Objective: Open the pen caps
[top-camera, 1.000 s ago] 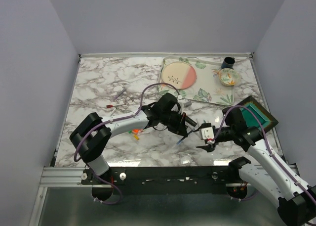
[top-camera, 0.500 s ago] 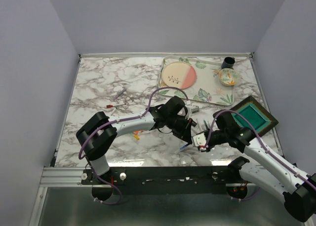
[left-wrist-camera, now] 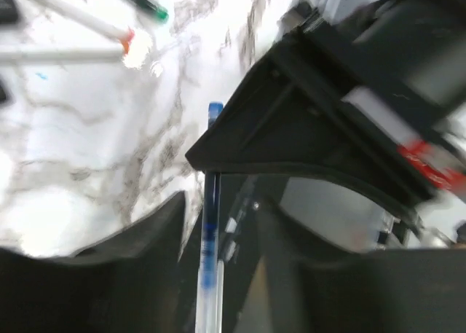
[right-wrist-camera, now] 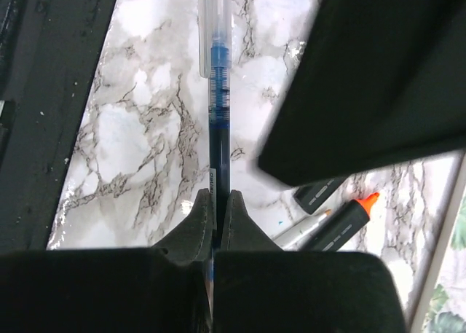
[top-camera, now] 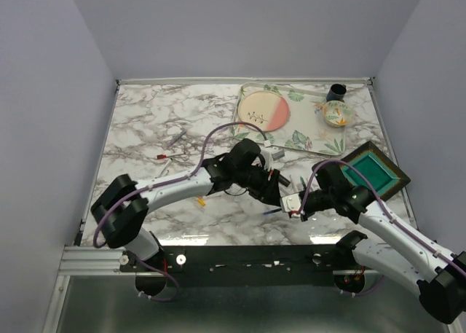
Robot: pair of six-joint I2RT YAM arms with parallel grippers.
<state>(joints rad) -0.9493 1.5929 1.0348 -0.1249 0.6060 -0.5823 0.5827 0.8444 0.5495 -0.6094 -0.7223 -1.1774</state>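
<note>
Marble-look table (top-camera: 145,122) with grey walls all round, and both arms are bunched up at the near edge, right of centre. The action is all on one blue pen (right-wrist-camera: 218,129). The right gripper (right-wrist-camera: 216,202) has its two fingers pressed tight together on the dark blue stretch of it. From that wrist camera the pen runs straight up and away, turning into clear plastic at the far end.

The left gripper (left-wrist-camera: 220,205) sits at that clear end, but its fingers (left-wrist-camera: 131,267) are spread, with the pen lying in the gap between them, so it's not pinching anything as far as I can see. From its camera, a bright blue tip of the pen pokes out past the right gripper's black finger. Is that tip the cap, on or off? Honestly can't tell.

One loose orange cap (top-camera: 202,200) is lying on the marble just beside the left forearm.

Just right of the right gripper's fingers lie an orange highlighter (right-wrist-camera: 342,224) with its tip bare and a grey marker (right-wrist-camera: 320,194), side by side. A couple of thin pens (top-camera: 173,140) are well off to the left. At the back right there's a floral tray (top-camera: 306,140) with a pink-and-cream plate (top-camera: 263,109), a small bowl (top-camera: 336,114) and a dark cup (top-camera: 337,92).
</note>
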